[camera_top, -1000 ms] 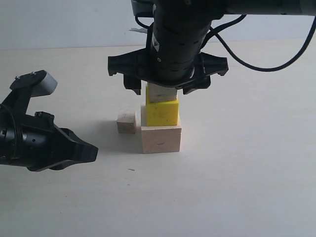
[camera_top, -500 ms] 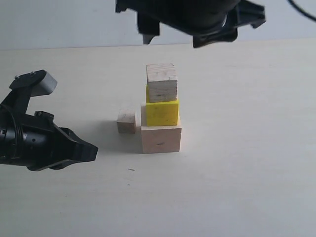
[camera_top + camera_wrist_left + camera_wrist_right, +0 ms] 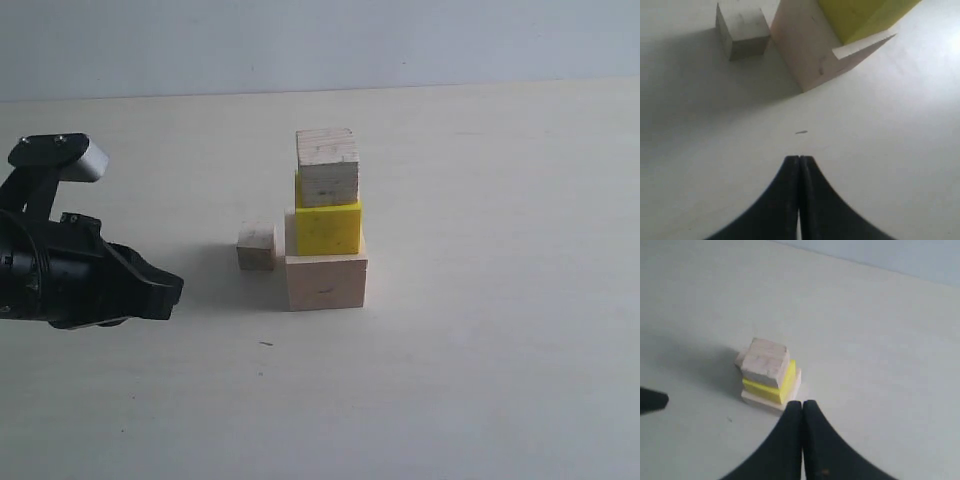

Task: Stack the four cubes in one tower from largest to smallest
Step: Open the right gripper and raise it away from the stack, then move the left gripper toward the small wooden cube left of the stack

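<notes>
Last pick: small cube [image 3: 256,245], nearest the left gripper [image 3: 172,292].
Exterior: on table [image 3: 480,380], just beside large cube [image 3: 326,282] at base of three-high tower [image 3: 327,215], on the side facing left gripper, clenched empty, low. Left wrist: ahead of shut jaws, off-axis. Right wrist: right gripper [image 3: 802,407] pinched shut, empty, well above tower.

- Pale table [image 3: 500,350], plain and matte, runs back to a light wall.
- Large cube [image 3: 326,283], bare wood, sits flat near the table's middle.
- Small cube [image 3: 256,246] rests just beside it at 10 o'clock.
- Dark speck [image 3: 265,344] lies at 7 o'clock of the large cube.
</notes>
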